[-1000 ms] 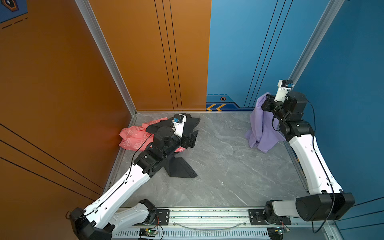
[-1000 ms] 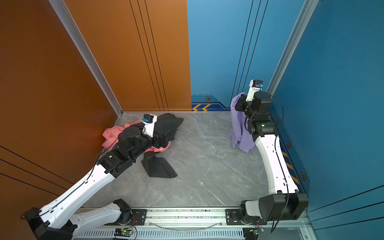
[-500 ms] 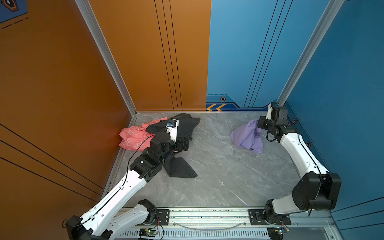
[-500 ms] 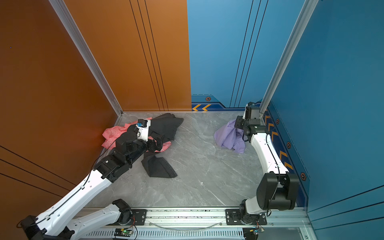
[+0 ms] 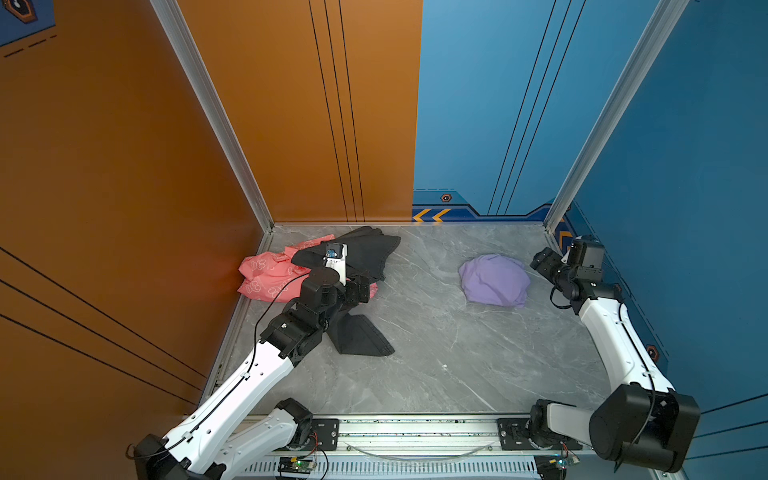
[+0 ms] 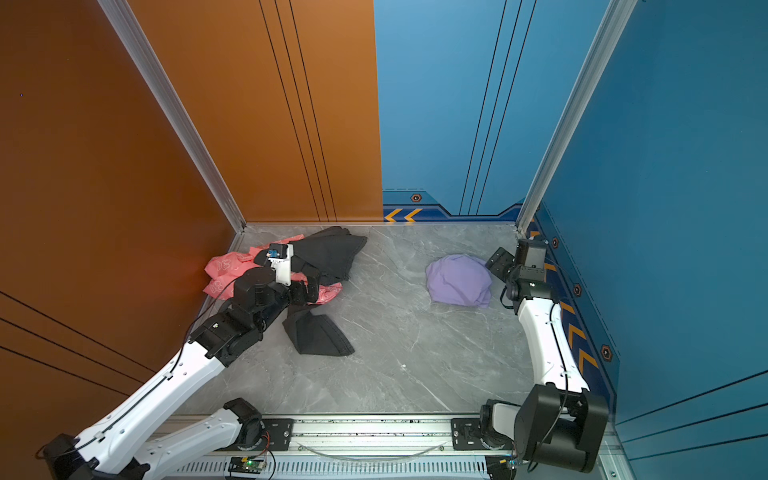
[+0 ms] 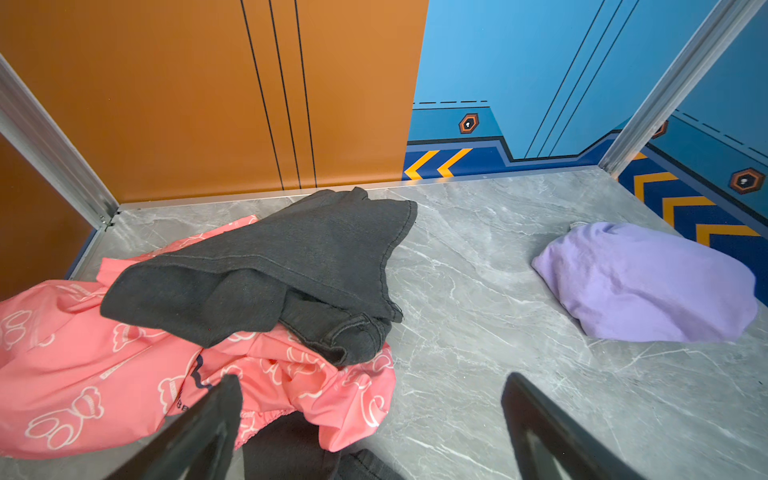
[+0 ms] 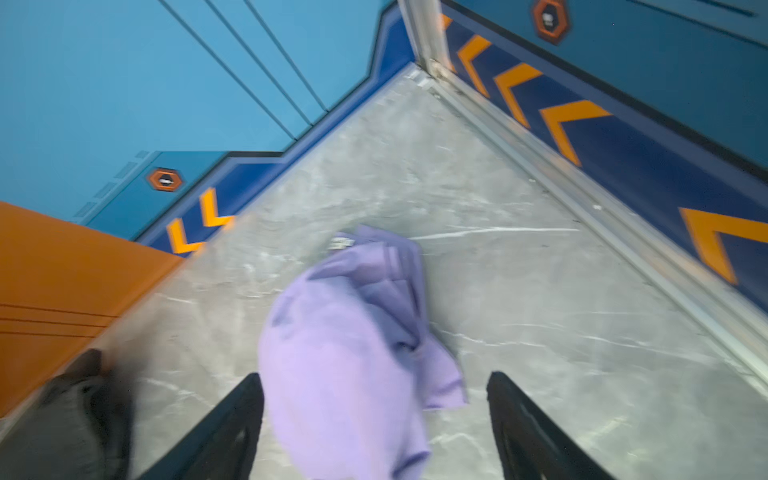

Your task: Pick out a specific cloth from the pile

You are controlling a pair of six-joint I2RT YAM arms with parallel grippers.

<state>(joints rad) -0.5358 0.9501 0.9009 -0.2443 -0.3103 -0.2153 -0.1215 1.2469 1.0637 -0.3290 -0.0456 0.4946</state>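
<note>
Pile [image 5: 274, 276]: coral-pink printed and dark grey garments, far left corner.
Cloth [image 5: 494, 280]: plain lavender, crumpled mound on the table [image 5: 436, 353], right side, well apart from pile.
Right hand [image 8: 374, 377]: fingers wide apart beside cloth; seemingly not gripping, view blurred.
Left hand [image 7: 372, 379]: fingers apart, empty, at the pile's edge.

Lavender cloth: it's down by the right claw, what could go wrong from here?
The lavender cloth lies on the table, clear of the open right claw; retreating is unlikely to snag or drag it. The open left claw hovers at the pile, near its coral-pink cloth, and could catch it.
</note>
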